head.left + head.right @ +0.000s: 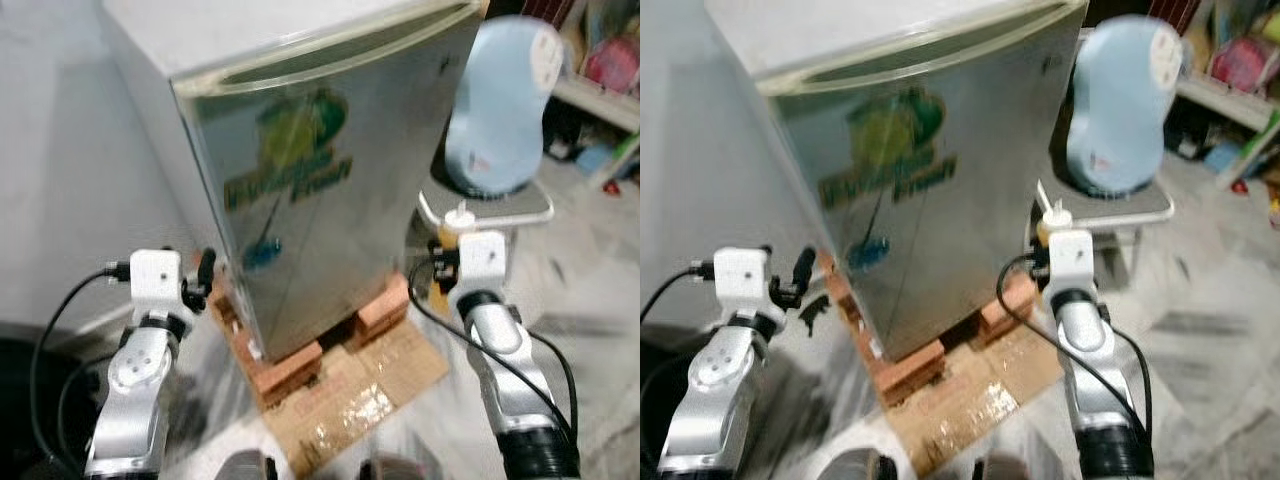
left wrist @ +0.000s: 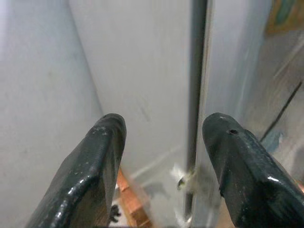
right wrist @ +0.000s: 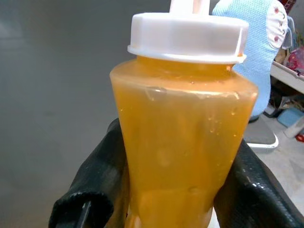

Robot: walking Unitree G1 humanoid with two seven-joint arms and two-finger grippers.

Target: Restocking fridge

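1. Bottle (image 3: 183,133) of amber liquid sits upright, grasped in the right gripper (image 3: 175,190), beside the fridge (image 1: 330,180).
2. Left gripper (image 2: 164,161) is released, fingers straddling the door seam; door shut.
3. Risk: fingers slipping off the edge; bottle striking the cabinet.

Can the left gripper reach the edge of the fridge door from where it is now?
Probably yes. The left gripper is open and points at the seam beside the fridge door, with nothing between them. The right gripper is shut on the bottle, so it cannot help.
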